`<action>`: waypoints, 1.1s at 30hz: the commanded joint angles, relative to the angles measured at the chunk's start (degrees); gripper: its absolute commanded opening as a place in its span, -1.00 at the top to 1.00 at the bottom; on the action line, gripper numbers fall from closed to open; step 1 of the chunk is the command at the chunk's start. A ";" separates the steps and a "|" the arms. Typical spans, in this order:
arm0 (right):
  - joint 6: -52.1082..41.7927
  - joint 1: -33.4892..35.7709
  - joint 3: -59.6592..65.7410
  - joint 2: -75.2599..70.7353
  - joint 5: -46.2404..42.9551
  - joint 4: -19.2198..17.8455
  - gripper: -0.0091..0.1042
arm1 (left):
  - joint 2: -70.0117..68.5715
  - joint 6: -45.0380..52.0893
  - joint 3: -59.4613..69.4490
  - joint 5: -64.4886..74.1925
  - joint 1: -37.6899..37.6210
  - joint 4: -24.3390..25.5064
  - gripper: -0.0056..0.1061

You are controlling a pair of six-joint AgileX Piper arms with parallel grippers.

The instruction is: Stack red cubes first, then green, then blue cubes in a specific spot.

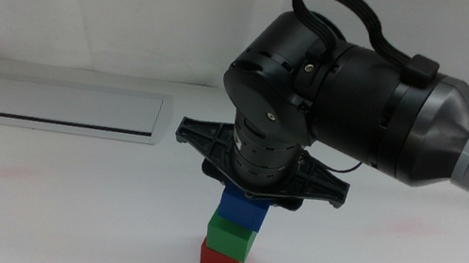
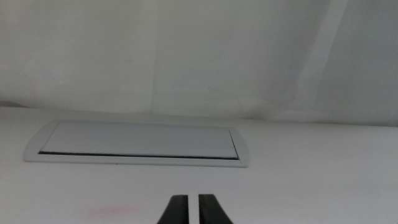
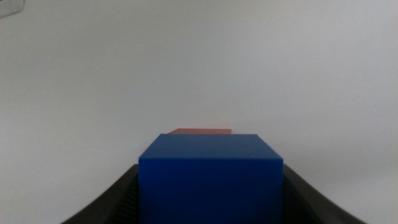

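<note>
A: Because the right arm fills so much of the middle view, we start there: its right pincer point(image 1: 248, 191) hangs straight over the stack near the front middle of the bench point(image 1: 59, 207), pinching the blue cube point(image 1: 241, 210) between its jaws.

B: And the grey-rimmed panel point(image 1: 67, 107) lies well apart, toward the back left. The left pincer point(image 2: 193, 210) waits at the front left corner, jaws pressed nearly together, holding nothing.

A: What could go wrong? We judge the release to be the risk. The blue cube sits on the green cube point(image 1: 230, 237), which sits on the red cube point(image 1: 221, 260), and the three are slightly staggered, each a bit further right than the one below.

B: So if the jaws spread unevenly or drag on lifting, we could nudge the top cube sideways and topple the column.

A: The cubes themselves look matte, plain-faced and equal in size. From the right wrist we see only blue, with a sliver of red beyond.
</note>
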 commanded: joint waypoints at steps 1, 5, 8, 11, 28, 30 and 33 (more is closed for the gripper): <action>0.10 0.13 -0.39 0.48 1.18 -0.95 0.88 | -0.16 0.07 2.25 -0.94 0.13 -0.19 0.95; 0.35 0.13 -0.39 1.11 -0.34 -0.97 0.88 | -0.16 0.07 2.25 -0.94 0.13 -0.19 0.95; 0.35 0.13 -0.39 1.38 -0.28 -0.83 0.88 | -0.16 0.07 2.25 -0.94 0.13 -0.19 0.95; 0.35 0.13 -0.39 2.48 -1.03 0.00 0.88 | -0.16 0.07 2.25 -1.84 0.13 -0.19 0.95; -2.72 0.21 -0.39 1.98 -1.78 1.27 -0.98 | -0.16 0.07 2.25 -2.89 0.13 -0.19 0.95; -2.72 0.21 -0.39 1.68 -1.78 1.04 -0.98 | -0.16 0.07 2.25 -2.89 0.13 -0.19 0.95; -2.72 0.21 -0.39 1.15 -2.02 0.66 -0.98 | -0.16 0.07 2.25 -2.89 0.13 -0.19 0.95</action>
